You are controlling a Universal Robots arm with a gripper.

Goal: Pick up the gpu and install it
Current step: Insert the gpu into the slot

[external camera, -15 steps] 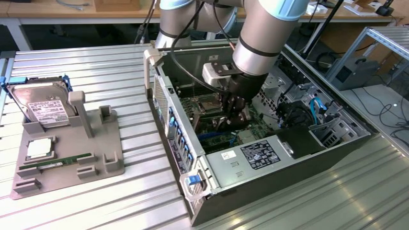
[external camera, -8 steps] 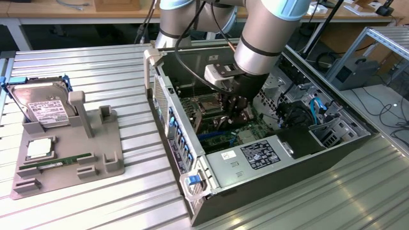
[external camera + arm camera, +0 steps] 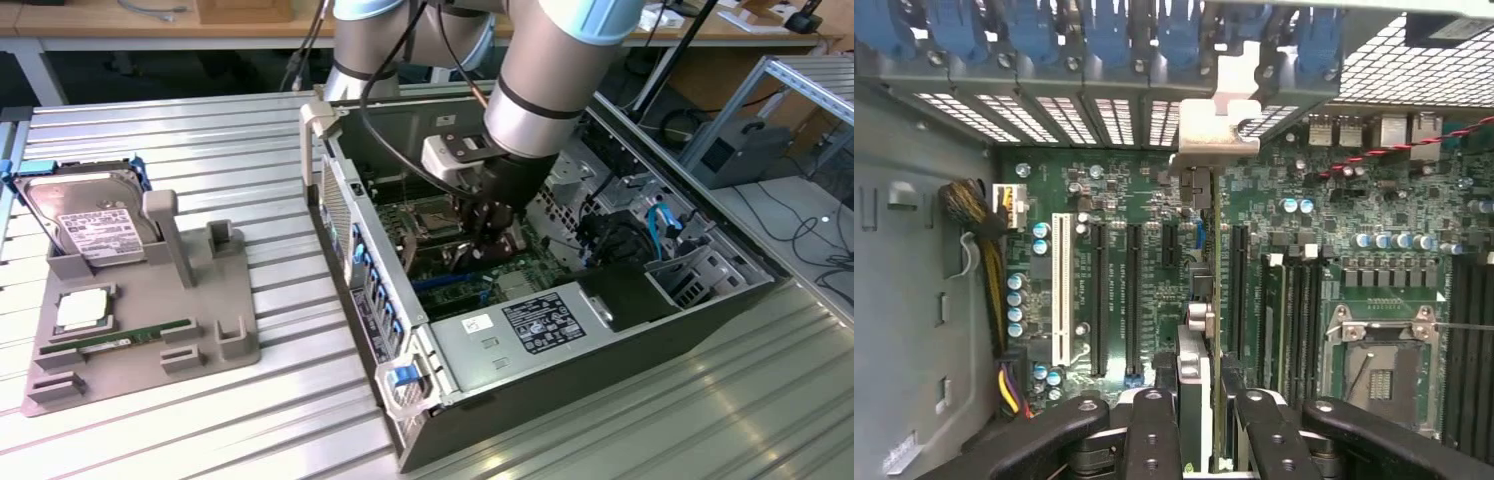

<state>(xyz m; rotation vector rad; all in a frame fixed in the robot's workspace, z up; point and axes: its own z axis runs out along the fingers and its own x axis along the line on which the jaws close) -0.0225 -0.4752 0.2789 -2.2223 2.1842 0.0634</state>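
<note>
The gpu (image 3: 1199, 385) shows edge-on in the wrist view as a thin green card. Its silver end bracket (image 3: 1219, 125) reaches the slotted rear wall of the case. My gripper (image 3: 1204, 440) is shut on the card, one black finger (image 3: 1152, 430) on each side of it. The card stands upright over the green motherboard (image 3: 1144, 200), in line with the black expansion slots (image 3: 1097, 300). Whether its edge sits in a slot I cannot tell. In the exterior view the gripper (image 3: 485, 240) reaches down into the open computer case (image 3: 627, 300), low over the board.
A white slot (image 3: 1062, 290) and the empty processor socket (image 3: 1379, 365) flank the card. Cable bundles (image 3: 979, 215) hang at one case wall. On the exterior view's left, a grey fixture (image 3: 200, 310) holds a hard drive (image 3: 87, 225) and a memory stick (image 3: 114, 340).
</note>
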